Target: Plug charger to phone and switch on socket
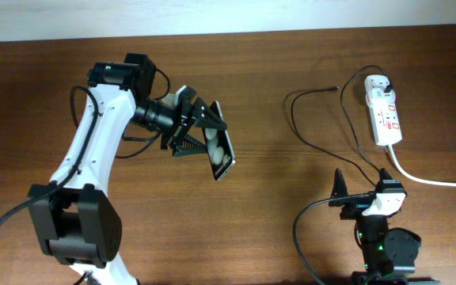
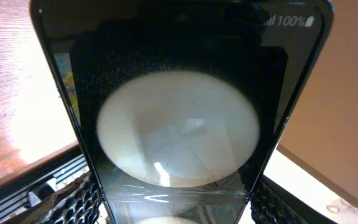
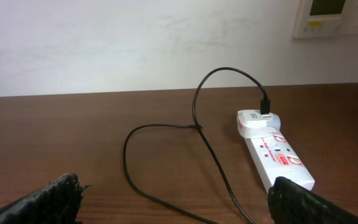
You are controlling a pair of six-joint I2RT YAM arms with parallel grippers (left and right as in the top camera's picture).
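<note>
Overhead view | left gripper (image 1: 199, 131) clamping phone (image 1: 222, 152) above table, tilted | right gripper (image 1: 364, 190) idling apart | phone handling as glossy, slippery, fragile: gripping by its edges

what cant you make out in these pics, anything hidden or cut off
- Socket switch positions: too small overhead; the near end is hidden by a finger in the right wrist view.
- Phone port: cut off at the left wrist frame's bottom.
- Charger tip: too small overhead.

Office-like room, wooden table (image 3: 73, 130), white wall (image 3: 135, 43), wall control panel (image 3: 334, 17)
</note>
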